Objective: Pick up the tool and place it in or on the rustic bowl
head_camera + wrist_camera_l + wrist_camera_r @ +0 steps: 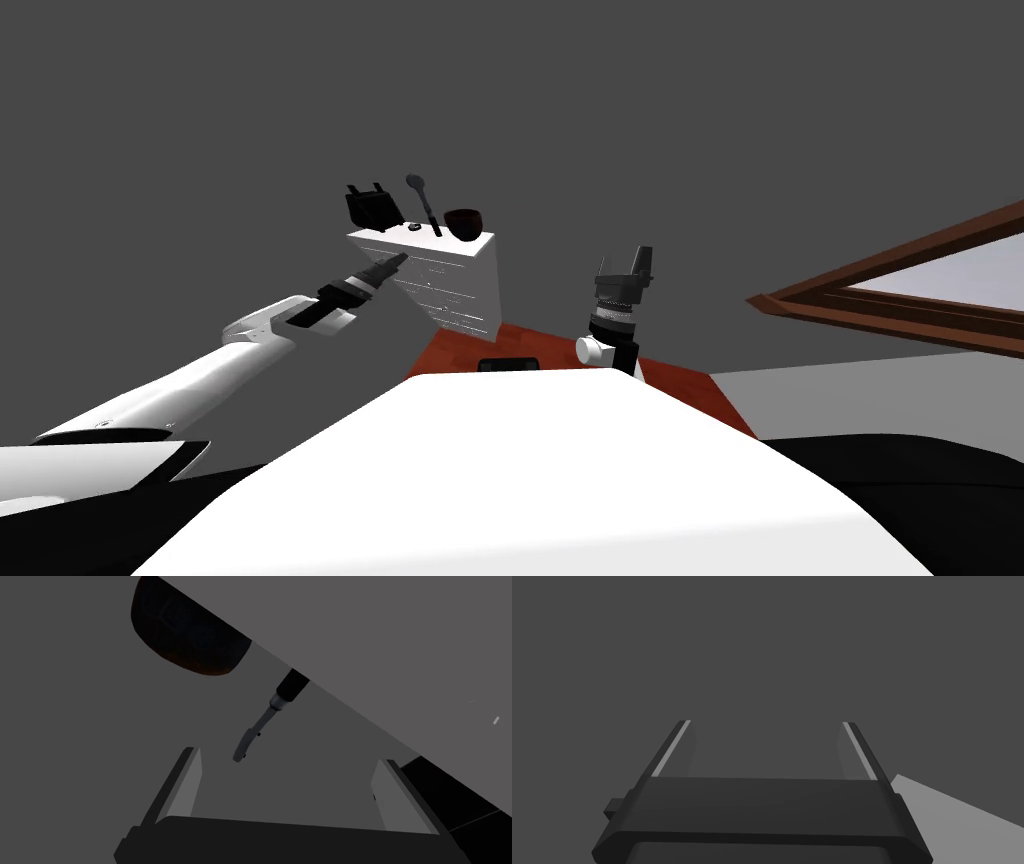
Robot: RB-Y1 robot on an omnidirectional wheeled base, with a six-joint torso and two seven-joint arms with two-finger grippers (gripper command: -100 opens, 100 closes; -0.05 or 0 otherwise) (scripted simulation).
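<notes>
Both of your grippers are spread wide with nothing in them.

Your left gripper (397, 261) is still short of the front of the white dresser (455, 290), just under its top edge. Looking along it, the fingers stand a full gap apart. The tool (260, 723), which has a black handle and a grey head, is out ahead of the fingertips and clear of them. Its grey head lines up inside the gap, closer to one finger than the other. The handle runs away from the fingers until a flat grey surface (400, 651) cuts it off.

The rustic bowl (190, 636) is dark brown and sits farther out again, past the tip of that same nearer finger. The same grey surface hides part of it. Tool and bowl are near each other but apart.

In the head view the tool is up on the dresser top, above and beyond your left fingertips. The bowl is just beside it on one side and a black two-pronged object (370, 208) on the other. Can't tell you whether the tool lies flat or leans.

Your right gripper (623, 256) is held up with its fingers pointing upward, wide open too. The dresser and everything on it are well apart from those fingers.
</notes>
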